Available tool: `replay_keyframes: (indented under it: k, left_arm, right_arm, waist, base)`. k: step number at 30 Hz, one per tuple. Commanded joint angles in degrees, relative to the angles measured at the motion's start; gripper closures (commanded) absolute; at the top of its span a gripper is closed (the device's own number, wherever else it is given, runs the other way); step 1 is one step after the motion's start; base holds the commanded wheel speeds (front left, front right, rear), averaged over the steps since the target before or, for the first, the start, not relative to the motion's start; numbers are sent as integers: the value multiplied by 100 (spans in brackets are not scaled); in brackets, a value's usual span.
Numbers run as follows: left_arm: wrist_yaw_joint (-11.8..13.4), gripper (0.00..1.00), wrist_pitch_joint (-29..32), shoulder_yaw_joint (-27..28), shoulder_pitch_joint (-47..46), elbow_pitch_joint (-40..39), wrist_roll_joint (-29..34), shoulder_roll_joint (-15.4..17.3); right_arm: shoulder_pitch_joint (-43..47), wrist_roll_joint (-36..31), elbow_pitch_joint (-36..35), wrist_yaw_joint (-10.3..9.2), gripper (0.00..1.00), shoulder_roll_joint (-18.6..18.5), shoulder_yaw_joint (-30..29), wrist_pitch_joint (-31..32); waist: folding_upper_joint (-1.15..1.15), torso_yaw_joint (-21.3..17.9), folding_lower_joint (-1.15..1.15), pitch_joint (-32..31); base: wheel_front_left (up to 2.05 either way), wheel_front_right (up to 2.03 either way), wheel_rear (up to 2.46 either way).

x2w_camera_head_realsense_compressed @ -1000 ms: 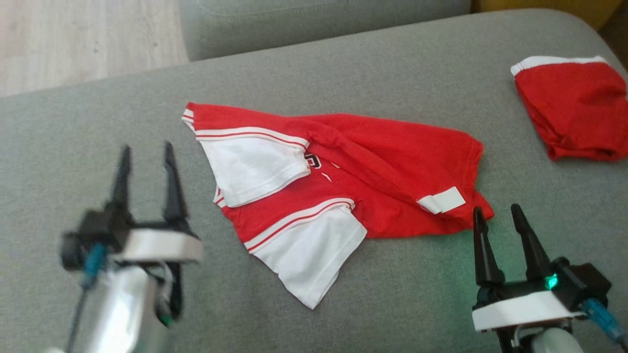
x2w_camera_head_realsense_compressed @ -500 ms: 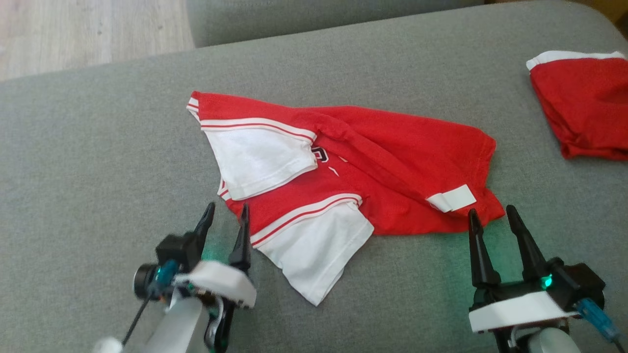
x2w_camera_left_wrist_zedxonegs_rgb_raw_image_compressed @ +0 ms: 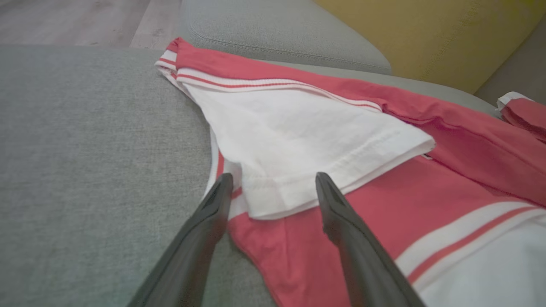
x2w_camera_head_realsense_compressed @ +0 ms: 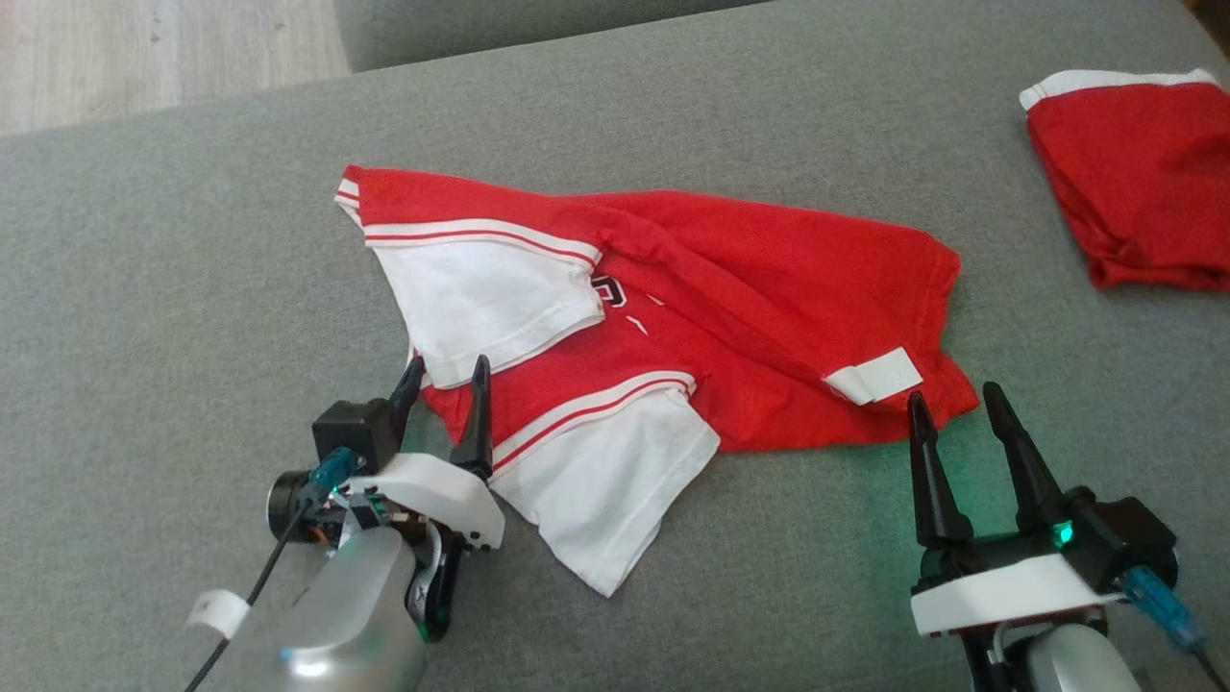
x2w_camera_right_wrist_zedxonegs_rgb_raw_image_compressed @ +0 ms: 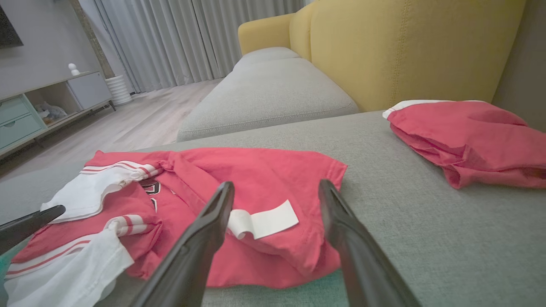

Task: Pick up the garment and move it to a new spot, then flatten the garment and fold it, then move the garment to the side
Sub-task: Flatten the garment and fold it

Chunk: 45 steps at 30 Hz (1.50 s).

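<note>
On grey cushion (x2w_camera_head_realsense_compressed: 144, 288): garment (x2w_camera_head_realsense_compressed: 769, 279) lies rumpled | left gripper (x2w_camera_head_realsense_compressed: 448, 363) spread wide, empty | right gripper (x2w_camera_head_realsense_compressed: 951, 392) spread wide, empty

Head view: looking steeply down on the garment (x2w_camera_head_realsense_compressed: 769, 279).
Wrist views: skimming low, close, both sharing that garment.

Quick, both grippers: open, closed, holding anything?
Left gripper: open, holding nothing, fingertips at the garment edge.
Right gripper: open, holding nothing, just short of the garment's corner.

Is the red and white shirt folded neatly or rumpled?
Rumpled. The shirt lies bunched on the cushion, one white sleeve flopped over its red front.
</note>
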Motion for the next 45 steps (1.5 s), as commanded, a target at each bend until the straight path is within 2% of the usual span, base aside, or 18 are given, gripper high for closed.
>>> replay_keyframes:
  k: [1, 8, 9, 10, 11, 12, 20, 31, 37, 41, 45]
  left_arm:
    - [61, 0, -81, 118, -260, -45, -62, 50]
    - [152, 0, -97, 17, -431, 160, -95, 49]
    - [167, 34, -98, 21, -444, 137, -87, 49]
    - [185, 55, -99, 24, -444, 107, -74, 49]
    - [202, 63, -99, 37, -438, 44, -67, 49]
    - [209, 99, -100, 54, -419, -32, -66, 49]
    - [310, 100, -101, 336, -307, -939, 252, 99]
    - [151, 100, 19, 781, -428, -1846, 81, 562]
    - [126, 100, 236, 863, -664, -2163, 47, 823]
    - [138, 100, 321, 845, -839, -2306, 108, 956]
    - [164, 100, 339, 833, -890, -2362, 121, 992]
  right_arm:
    - [-165, -37, -151, 39, 0, -30, 139, -22]
    - [-223, -33, -185, 39, 0, -30, 150, -22]
    - [-224, -35, -188, 39, 0, -30, 149, -22]
    - [-223, -35, -189, 39, 0, -30, 147, -22]
    - [-220, -36, -188, 39, 0, -30, 144, -22]
    - [-217, -37, -186, 39, 0, -30, 142, -22]
    - [-194, -20, -203, 39, 0, -30, 121, -22]
    - [-182, 10, -148, 39, 0, -31, 166, -22]
    - [-289, -340, 181, 39, 0, -205, 254, -22]
    - [-420, -544, 683, 39, 0, -350, 492, -22]
    - [-522, -663, 924, 39, 0, -289, 305, -22]
  waist:
    - [0, -23, 0, 15]
    - [0, -87, 0, 51]
    - [0, -92, 0, 50]
    - [0, -96, 0, 46]
    - [0, -97, 0, 41]
    - [0, -100, 0, 37]
    - [0, -86, 0, -21]
    - [0, -52, 0, 48]
    - [0, -32, 0, 229]
    - [0, -18, 0, 271]
    - [0, -12, 0, 266]
  base:
    - [0, 0, 0]
    - [0, 0, 0]
    - [0, 0, 0]
    - [0, 0, 0]
    - [0, 0, 0]
    - [0, 0, 0]
    - [0, 0, 0]
    - [0, 0, 0]
    - [0, 0, 0]
    - [0, 0, 0]
    - [0, 0, 0]
